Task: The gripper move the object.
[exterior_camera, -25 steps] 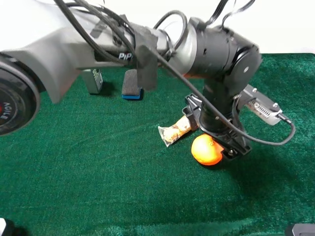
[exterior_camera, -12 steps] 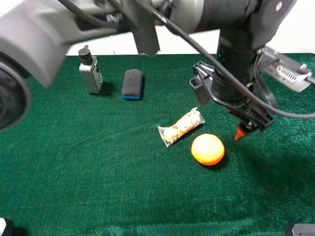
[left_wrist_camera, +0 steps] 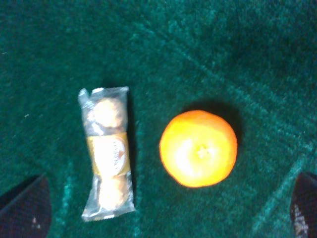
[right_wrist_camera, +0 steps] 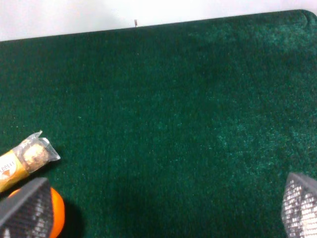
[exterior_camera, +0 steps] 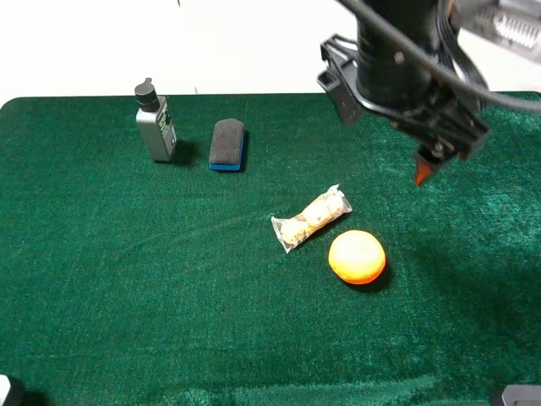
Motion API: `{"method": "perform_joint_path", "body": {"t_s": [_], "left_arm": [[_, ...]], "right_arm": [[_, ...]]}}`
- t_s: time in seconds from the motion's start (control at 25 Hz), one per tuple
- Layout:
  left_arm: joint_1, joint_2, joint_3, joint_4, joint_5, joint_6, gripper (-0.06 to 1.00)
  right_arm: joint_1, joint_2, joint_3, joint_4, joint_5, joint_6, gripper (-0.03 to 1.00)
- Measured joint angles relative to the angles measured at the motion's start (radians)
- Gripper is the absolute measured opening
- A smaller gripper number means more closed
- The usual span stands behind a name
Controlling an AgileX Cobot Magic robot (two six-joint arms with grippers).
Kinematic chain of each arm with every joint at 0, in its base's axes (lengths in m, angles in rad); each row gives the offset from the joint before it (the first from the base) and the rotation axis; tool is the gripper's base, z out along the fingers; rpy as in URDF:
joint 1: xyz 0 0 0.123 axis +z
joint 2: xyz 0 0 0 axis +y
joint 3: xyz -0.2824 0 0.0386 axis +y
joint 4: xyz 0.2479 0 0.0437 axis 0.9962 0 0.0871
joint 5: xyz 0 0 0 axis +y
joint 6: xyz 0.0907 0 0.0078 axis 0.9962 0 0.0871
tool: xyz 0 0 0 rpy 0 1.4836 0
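Orange fruit [exterior_camera: 357, 256] is seen lying free on the green cloth [exterior_camera: 127, 279], right of centre in the high view, with no finger touching it. Just beside it, toward the upper left, a clear packet of beige balls [exterior_camera: 311, 219] is laid at a slant. In the upper right the left gripper [left_wrist_camera: 163, 210] is held high above the fruit, its fingers [left_wrist_camera: 25, 208] spread wide apart. The right gripper [right_wrist_camera: 163, 208] is likewise spread open. At upper left a grey bottle [exterior_camera: 155, 123] and a blue-edged eraser [exterior_camera: 226, 144] are placed side by side.
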Motion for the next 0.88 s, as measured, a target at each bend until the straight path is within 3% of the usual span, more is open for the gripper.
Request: {"method": "perform_joint_path", "body": {"t_s": [0.88], "left_arm": [[0.123, -0.546, 0.535, 0.075, 0.000, -0.007, 0.98]], "right_arm": [[0.000, 0.000, 0.000, 0.001, 0.000, 0.000, 0.69]]}}
